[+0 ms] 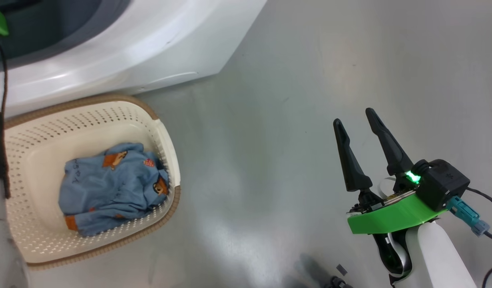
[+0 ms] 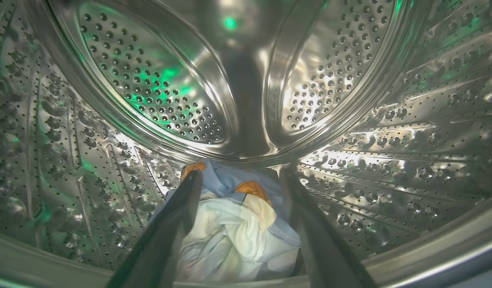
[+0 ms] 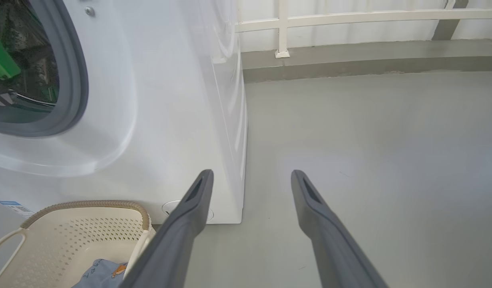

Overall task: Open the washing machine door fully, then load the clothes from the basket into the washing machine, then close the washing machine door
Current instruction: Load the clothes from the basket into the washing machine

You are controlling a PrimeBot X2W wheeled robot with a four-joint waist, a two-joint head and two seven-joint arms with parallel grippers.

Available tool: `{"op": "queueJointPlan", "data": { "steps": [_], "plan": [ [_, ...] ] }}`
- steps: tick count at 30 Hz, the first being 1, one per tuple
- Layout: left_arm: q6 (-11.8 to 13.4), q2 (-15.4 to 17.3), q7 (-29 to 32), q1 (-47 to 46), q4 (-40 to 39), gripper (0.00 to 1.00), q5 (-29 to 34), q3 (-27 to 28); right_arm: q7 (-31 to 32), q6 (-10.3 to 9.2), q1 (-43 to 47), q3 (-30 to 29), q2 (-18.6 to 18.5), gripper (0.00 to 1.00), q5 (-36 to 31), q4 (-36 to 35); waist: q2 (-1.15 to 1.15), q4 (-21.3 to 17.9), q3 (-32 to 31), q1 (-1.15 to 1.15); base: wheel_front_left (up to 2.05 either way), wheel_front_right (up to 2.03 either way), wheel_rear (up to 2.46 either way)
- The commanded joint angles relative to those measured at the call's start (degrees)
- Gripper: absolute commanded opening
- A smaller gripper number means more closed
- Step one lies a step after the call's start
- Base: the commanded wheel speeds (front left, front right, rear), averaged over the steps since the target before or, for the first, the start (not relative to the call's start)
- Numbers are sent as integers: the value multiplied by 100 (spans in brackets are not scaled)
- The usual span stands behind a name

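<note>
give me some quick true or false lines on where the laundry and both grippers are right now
1. The basket has a blue garment in it. True.
2. The right gripper is holding a cloth. False: it is open and empty above the floor.
3. The left gripper is inside the drum. True.
4. The drum is empty. False: blue and white clothes lie at its bottom, between the left gripper's spread fingers.
5. The basket sits on a shelf. False: it stands on the floor in front of the washing machine.
</note>
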Motion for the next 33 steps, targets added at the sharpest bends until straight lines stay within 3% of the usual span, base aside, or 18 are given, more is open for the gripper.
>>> {"op": "queueJointPlan", "data": {
  "steps": [1,17,33],
  "plan": [
    [-33,176,-29,151,-173,100,-33,80,-26,9,118,108,-53,100,-58,-99,0,71,-85,0,0,0,0],
    [-290,-276,-29,995,-357,100,-62,237,-26,9,281,5,-53,100,-264,-2,0,450,-746,0,0,0,0],
    [-773,-873,-29,2544,-763,100,-92,266,-26,9,769,-118,-53,100,-328,150,0,896,-1985,0,0,0,0]
  ]
}}
